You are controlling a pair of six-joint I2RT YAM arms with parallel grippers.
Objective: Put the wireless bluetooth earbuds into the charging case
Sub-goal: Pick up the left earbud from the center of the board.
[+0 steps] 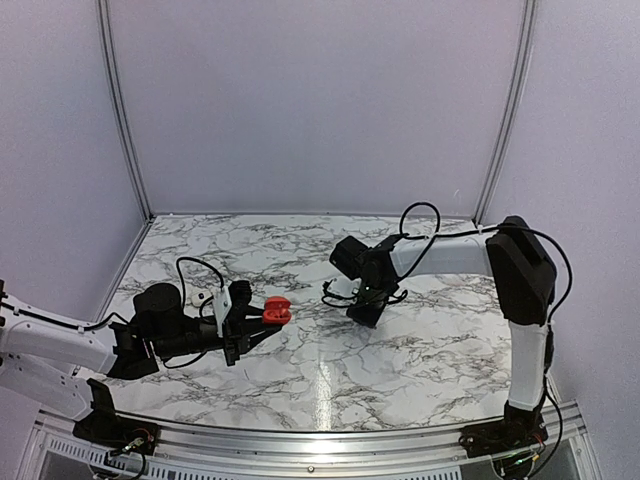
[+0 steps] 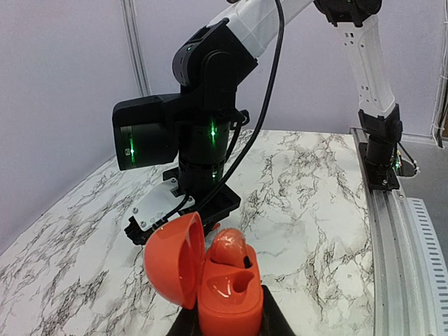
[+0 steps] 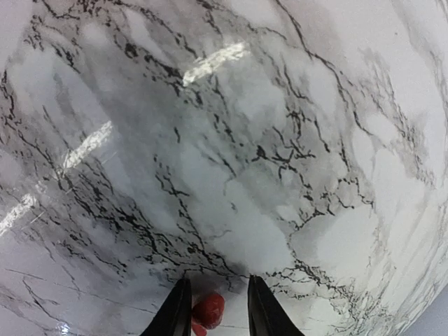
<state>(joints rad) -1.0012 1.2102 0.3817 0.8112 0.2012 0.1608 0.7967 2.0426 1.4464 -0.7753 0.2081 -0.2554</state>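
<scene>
- The left fingers are pressed onto the charging case, at about 9 o'clock from the middle of the marble surface.
- The case's lid stands open towards 12 o'clock, and one earbud sits in the far socket.
- The right fingers, at 3 o'clock from the case, stand on either side of the other earbud. I cannot tell whether they pinch it.
</scene>
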